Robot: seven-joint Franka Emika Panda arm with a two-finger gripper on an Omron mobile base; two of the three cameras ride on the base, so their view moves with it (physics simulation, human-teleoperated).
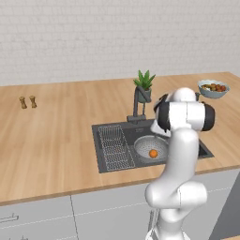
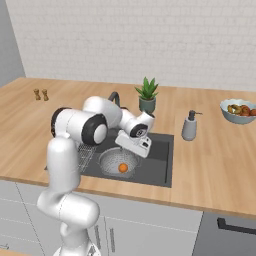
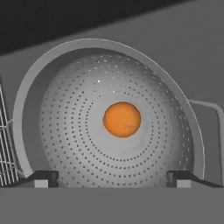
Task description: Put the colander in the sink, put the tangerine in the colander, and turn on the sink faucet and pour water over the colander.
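The light grey perforated colander (image 1: pixel 142 143) (image 2: pixel 107 161) (image 3: pixel 65 122) stands in the dark sink (image 1: pixel 132 132) (image 2: pixel 157 160). The orange tangerine (image 1: pixel 153 153) (image 2: pixel 123 168) (image 3: pixel 122 119) rests at the colander's bottom, untouched. My gripper (image 2: pixel 129 151) (image 3: pixel 113 179) hangs just above the colander, pointing down at the fruit. It is open, its two fingertips (image 3: pixel 46 178) spread wide with nothing between them. The dark faucet (image 1: pixel 136 105) (image 2: pixel 115 95) rises behind the sink, partly hidden by my arm in the right base view. No water shows.
A wire rack (image 1: pixel 114 147) fills the sink's left part. Behind the sink stands a green plant (image 1: pixel 144 86), with a grey soap dispenser (image 2: pixel 189 126) to its right. A fruit bowl (image 1: pixel 213 88) sits at the far right, two small shakers (image 1: pixel 27 101) far left.
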